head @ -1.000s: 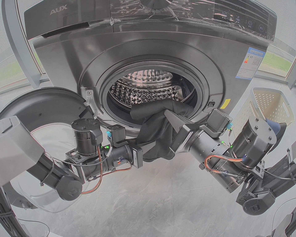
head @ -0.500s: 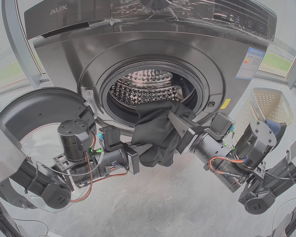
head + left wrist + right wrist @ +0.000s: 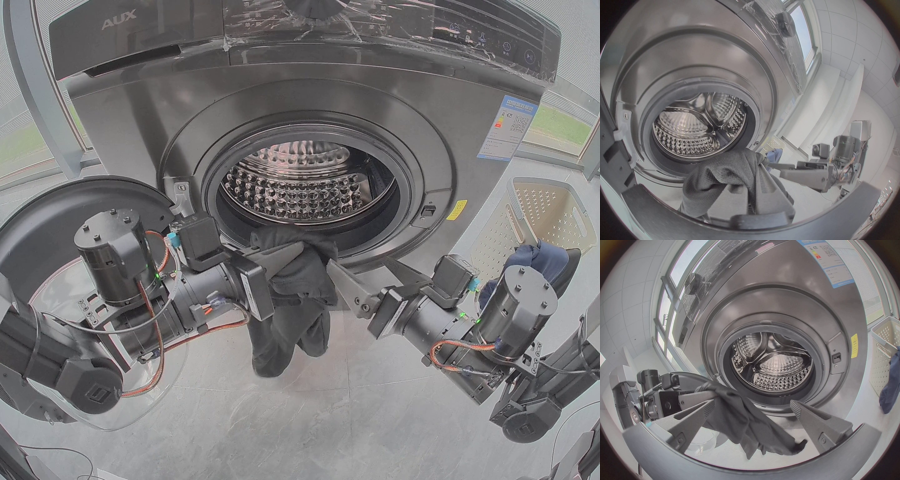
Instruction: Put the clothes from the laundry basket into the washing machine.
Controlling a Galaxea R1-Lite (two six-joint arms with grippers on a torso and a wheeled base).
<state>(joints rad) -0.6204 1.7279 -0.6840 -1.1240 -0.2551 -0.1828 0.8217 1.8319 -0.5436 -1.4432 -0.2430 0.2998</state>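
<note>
The left gripper (image 3: 290, 253) pinched a limp dark cloth (image 3: 287, 337) hanging before the round, dimpled steel drum (image 3: 306, 190) of the washing machine (image 3: 312, 94), while the right gripper (image 3: 372, 275) gaped wide, empty.

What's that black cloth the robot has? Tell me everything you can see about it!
The cloth is dark grey, soft and crumpled, like knit fabric. Its top is bunched around the shut fingers of the left gripper, right in front of the lower rim of the washer opening. The rest hangs down loose toward the floor. The right gripper is open beside it and does not hold it.
</note>
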